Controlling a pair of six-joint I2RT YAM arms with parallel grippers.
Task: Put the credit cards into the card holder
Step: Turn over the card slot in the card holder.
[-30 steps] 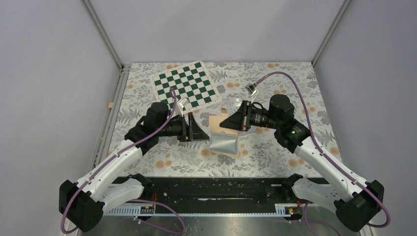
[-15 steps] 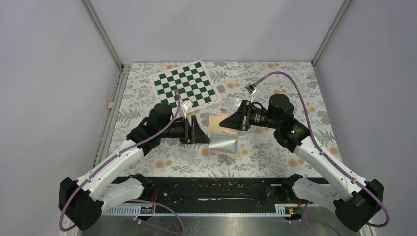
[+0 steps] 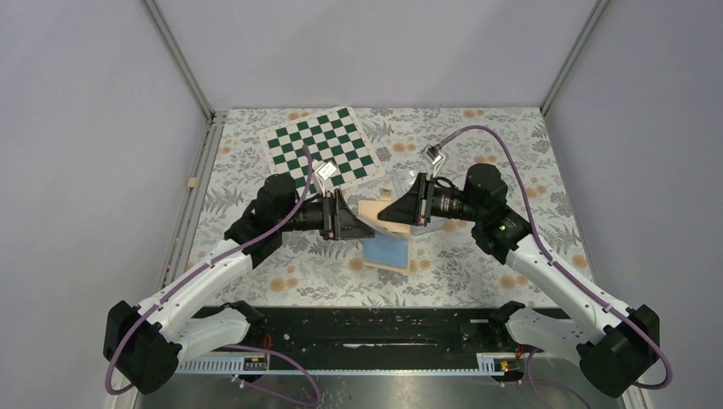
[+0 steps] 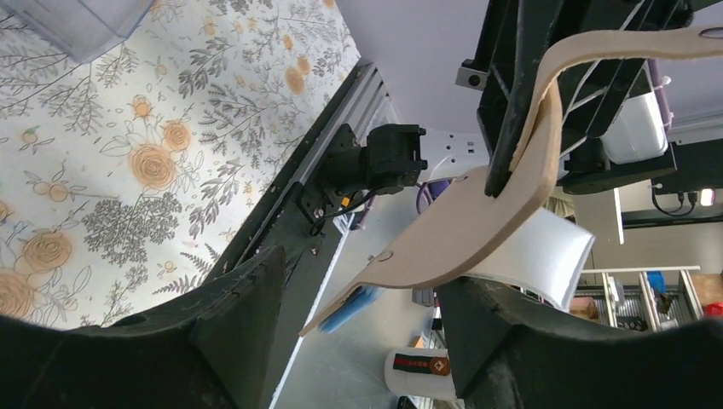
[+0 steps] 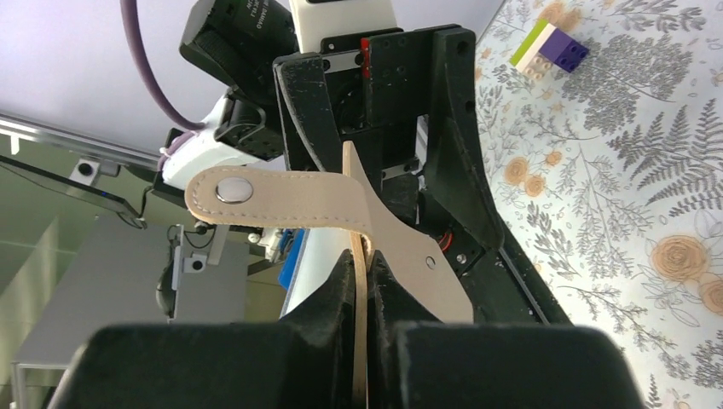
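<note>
The tan card holder (image 3: 385,241) hangs off the table between both grippers, its light-blue inside (image 3: 388,252) facing up. My right gripper (image 3: 384,213) is shut on one tan flap (image 5: 360,256); the snap strap (image 5: 281,200) sticks out to the left above the jaws. My left gripper (image 3: 353,225) is open, and the holder's curved lower flap (image 4: 465,234) passes between its wide jaws (image 4: 362,277) without being pinched. A blue edge (image 4: 351,308) pokes from under that flap; I cannot tell whether it is a card or lining. No credit card shows clearly.
A green-and-white chessboard (image 3: 321,151) lies at the back left. A clear plastic box (image 3: 407,181) sits behind the right gripper and shows in the left wrist view (image 4: 77,25). A green-and-purple block (image 5: 552,44) lies on the floral cloth. A small tan block (image 3: 193,181) sits by the left rail.
My left gripper has moved right until its open jaws straddle the card holder. The holder has turned, so its blue inside shows instead of a grey sheen.
</note>
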